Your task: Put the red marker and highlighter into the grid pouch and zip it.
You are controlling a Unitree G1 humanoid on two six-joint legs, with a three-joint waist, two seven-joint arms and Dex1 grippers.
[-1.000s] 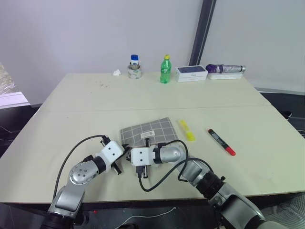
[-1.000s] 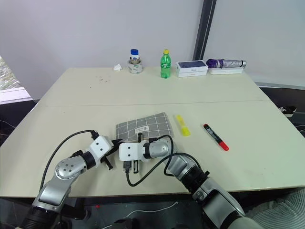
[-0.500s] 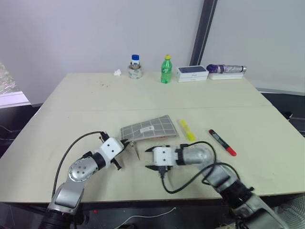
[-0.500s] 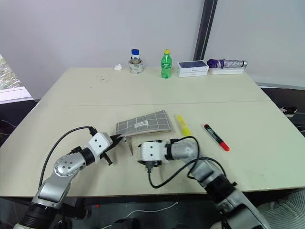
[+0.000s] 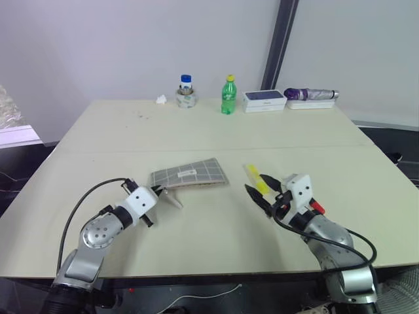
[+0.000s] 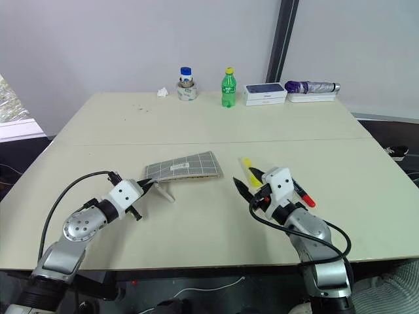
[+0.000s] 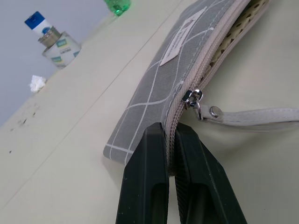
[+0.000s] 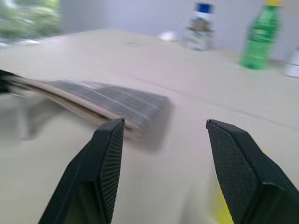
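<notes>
Left hand (image 7: 170, 154) clamped on the grid pouch (image 5: 188, 175) at its zipper-end corner, that end lifted off the tabletop (image 5: 196, 131), zipper partly open. Right hand (image 5: 263, 194) empty, fingers apart, just beside the highlighter (image 5: 256, 176). Red marker (image 6: 300, 190) lies behind the right hand.

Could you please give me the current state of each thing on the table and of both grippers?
grid pouch: unzipped, mouth open, one corner lifted off the table.
left gripper: shut on the pouch's zipper-edge corner.
right gripper: open, empty, held above the table near the highlighter.
highlighter: lying on the table, outside the pouch.
red marker: lying on the table, partly behind the right gripper.
green bottle: upright, capped.
</notes>
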